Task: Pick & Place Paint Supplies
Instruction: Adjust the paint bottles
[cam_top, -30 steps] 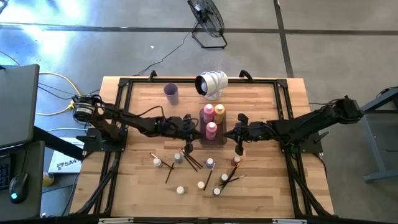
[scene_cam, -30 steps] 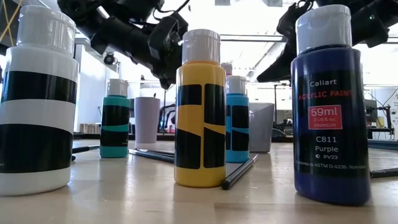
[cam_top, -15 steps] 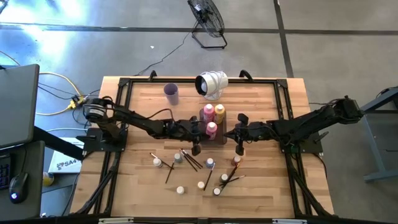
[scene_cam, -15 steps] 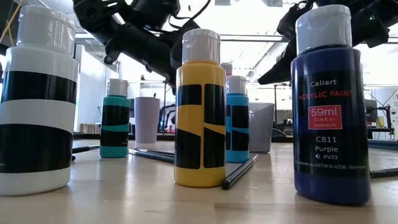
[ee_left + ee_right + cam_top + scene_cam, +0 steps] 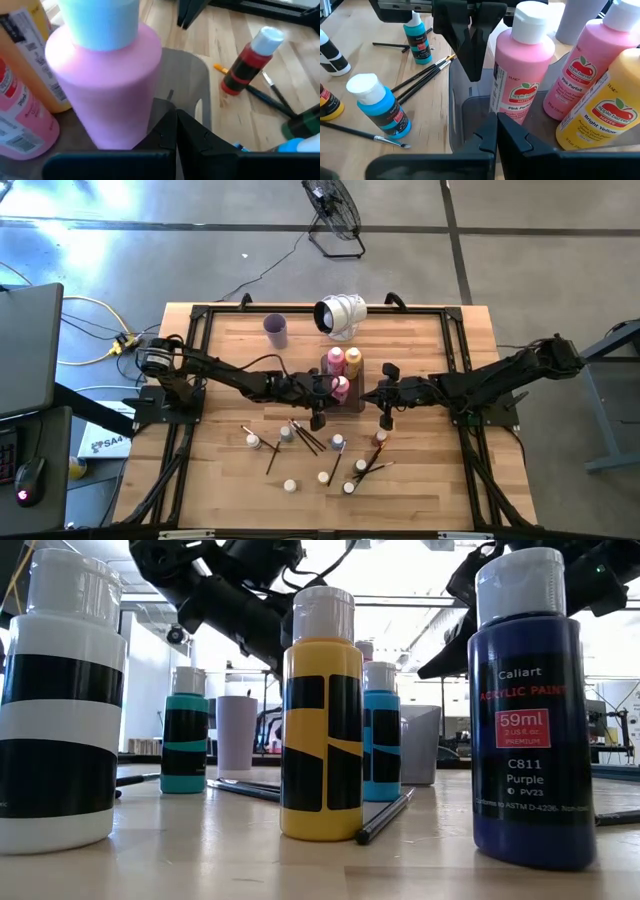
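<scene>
A clear grey tray (image 5: pixel 358 402) at mid-table holds two pink bottles (image 5: pixel 340 387) (image 5: pixel 335 360) and a yellow one (image 5: pixel 353 360), all upright. My left gripper (image 5: pixel 317 421) hangs shut at the tray's left side, close beside the nearer pink bottle (image 5: pixel 105 85); I see no touch. On the tray's right side my right gripper (image 5: pixel 385 420) is shut too, its fingertips (image 5: pixel 490 131) above the tray's wall (image 5: pixel 457 105). Several small white-capped bottles (image 5: pixel 338 441) stand on the wood in front of the tray, and thin paintbrushes (image 5: pixel 305 436) lie among them.
A lilac cup (image 5: pixel 276 330) and a white round object (image 5: pixel 340 315) stand at the far side of the table. A black frame (image 5: pixel 200 360) runs round the table's edges. The low view is crowded by near bottles, yellow (image 5: pixel 322 715) and purple (image 5: pixel 530 710).
My left gripper has moved slightly toward the table's right edge and a little down, close by the tray's left side, staying shut. The right arm and all bottles and brushes have kept still.
</scene>
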Controlling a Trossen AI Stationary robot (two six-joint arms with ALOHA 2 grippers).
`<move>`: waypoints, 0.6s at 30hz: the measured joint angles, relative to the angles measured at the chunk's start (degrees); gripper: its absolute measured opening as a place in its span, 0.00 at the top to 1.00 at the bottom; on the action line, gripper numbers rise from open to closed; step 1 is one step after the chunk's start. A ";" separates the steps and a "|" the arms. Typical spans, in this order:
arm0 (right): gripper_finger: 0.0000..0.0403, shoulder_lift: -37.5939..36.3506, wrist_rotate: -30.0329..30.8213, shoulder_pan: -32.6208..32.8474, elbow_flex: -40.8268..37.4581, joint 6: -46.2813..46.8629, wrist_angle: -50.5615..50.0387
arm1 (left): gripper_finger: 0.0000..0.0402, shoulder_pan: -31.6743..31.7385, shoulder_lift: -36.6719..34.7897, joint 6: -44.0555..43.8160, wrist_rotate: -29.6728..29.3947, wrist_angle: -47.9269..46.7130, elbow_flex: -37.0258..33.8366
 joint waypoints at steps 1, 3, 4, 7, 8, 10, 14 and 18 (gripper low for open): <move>1.00 0.00 0.01 -0.01 0.00 -0.05 0.00 | 1.00 0.00 0.00 0.00 -0.06 -0.18 0.00; 1.00 0.00 0.01 -0.01 0.00 -0.41 0.00 | 1.00 0.00 0.00 -0.02 -0.08 0.01 0.00; 1.00 0.00 0.01 -0.01 0.00 -0.70 0.00 | 1.00 0.00 0.00 -0.10 -0.11 0.05 0.00; 1.00 0.00 0.03 -0.01 0.00 -1.27 0.00 | 1.00 0.00 0.00 -0.76 -0.16 -0.04 0.00; 1.00 0.00 0.03 -0.01 0.00 -1.29 0.00 | 1.00 0.00 0.07 -1.09 -0.20 0.04 0.00; 1.00 0.00 0.53 -0.01 0.00 -1.29 0.02 | 1.00 0.00 0.72 -1.29 -0.22 0.60 0.02; 1.00 -0.02 1.81 -0.01 0.00 -1.31 -0.01 | 1.00 0.00 1.89 -1.92 -0.24 1.84 0.11; 1.00 -0.02 1.58 -0.01 0.00 -1.29 -0.06 | 1.00 0.04 4.06 -2.62 0.96 4.34 0.27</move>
